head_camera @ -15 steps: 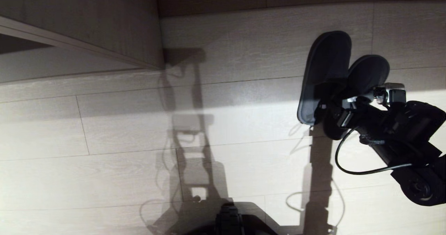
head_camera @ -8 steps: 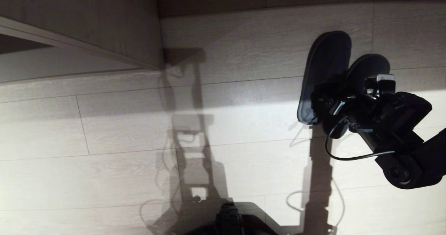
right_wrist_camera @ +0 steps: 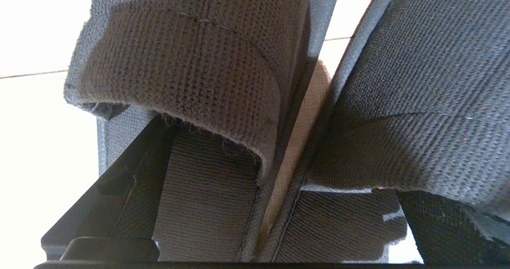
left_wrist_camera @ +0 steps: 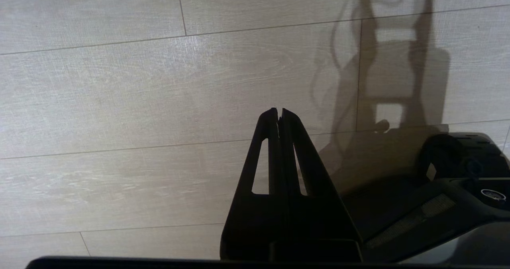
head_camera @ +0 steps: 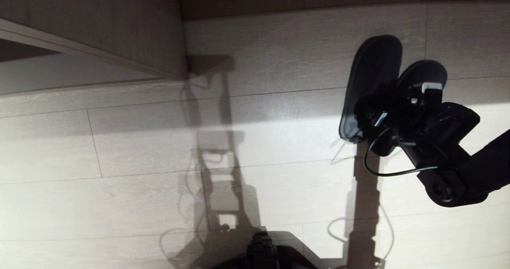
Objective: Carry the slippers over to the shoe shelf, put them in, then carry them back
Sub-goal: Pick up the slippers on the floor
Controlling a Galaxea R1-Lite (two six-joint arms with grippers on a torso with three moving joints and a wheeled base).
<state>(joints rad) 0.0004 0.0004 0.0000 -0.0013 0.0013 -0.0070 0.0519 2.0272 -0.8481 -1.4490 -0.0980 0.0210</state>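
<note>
The slippers (head_camera: 374, 81) are seen lying side by side on the pale wood floor (head_camera: 119, 149), to the robot's right. The right gripper (head_camera: 392, 111) is set low at their near ends, its fingers spread wide and slipped in under the two straps. The pick-up step is judged to be in hand; closing on the pair is called for next. The left gripper (left_wrist_camera: 279, 113) is kept closed, parked above the floor.
</note>
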